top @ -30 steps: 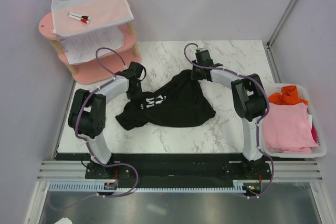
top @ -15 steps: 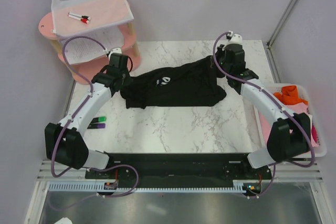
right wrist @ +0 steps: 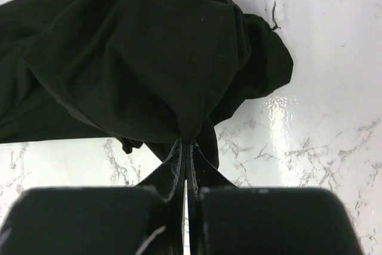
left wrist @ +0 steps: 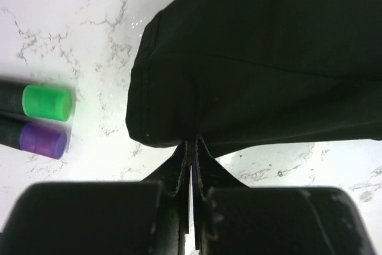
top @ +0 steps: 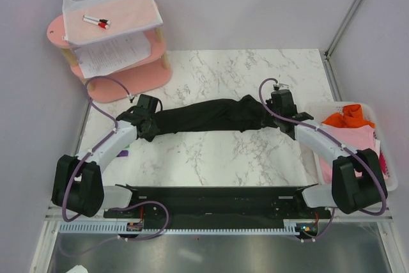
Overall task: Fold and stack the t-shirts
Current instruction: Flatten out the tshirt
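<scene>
Left gripper (left wrist: 191,147), right gripper (right wrist: 186,145) pinch black t-shirt (top: 211,114) ends, cloth stretched between.

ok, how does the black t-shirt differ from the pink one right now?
Black t-shirt lies on the marble table; pink t-shirt sits in the white basket. Black t-shirt is stretched as a long band, left gripper and right gripper shut on its ends; pink t-shirt is untouched. Both are soft cloth.

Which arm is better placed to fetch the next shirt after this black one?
Right, probably: the basket with the pink t-shirt and orange t-shirt sits beside the right arm, across the table from the left arm.
</scene>
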Available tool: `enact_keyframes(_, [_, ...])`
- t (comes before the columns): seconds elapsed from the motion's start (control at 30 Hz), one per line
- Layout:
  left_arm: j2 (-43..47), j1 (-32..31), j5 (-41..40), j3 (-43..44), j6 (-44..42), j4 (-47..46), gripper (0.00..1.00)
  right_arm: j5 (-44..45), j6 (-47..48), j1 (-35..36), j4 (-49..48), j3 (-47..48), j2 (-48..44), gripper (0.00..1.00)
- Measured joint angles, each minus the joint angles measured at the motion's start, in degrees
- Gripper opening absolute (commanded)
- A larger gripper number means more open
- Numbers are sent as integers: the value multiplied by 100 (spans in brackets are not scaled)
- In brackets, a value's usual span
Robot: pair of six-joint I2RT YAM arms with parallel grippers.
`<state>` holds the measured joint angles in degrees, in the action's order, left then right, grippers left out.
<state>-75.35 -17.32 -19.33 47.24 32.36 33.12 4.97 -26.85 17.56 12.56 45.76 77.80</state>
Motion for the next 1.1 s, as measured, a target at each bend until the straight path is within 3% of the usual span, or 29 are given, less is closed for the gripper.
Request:
enact_keyframes(0.2, [144, 0, -205, 570, -7, 87, 2, 122, -22, 2, 120, 85, -520, 0])
enact_keyframes(0.57, [1080, 0, -774, 2389, -404, 249, 2, 728, 186, 4, -55, 511, -1971, 0])
enact_keyframes(1.1, [2415, 0, -796, 3762, -1231, 850, 2, 234, 568, 7, 376, 2487, -3071, 0])
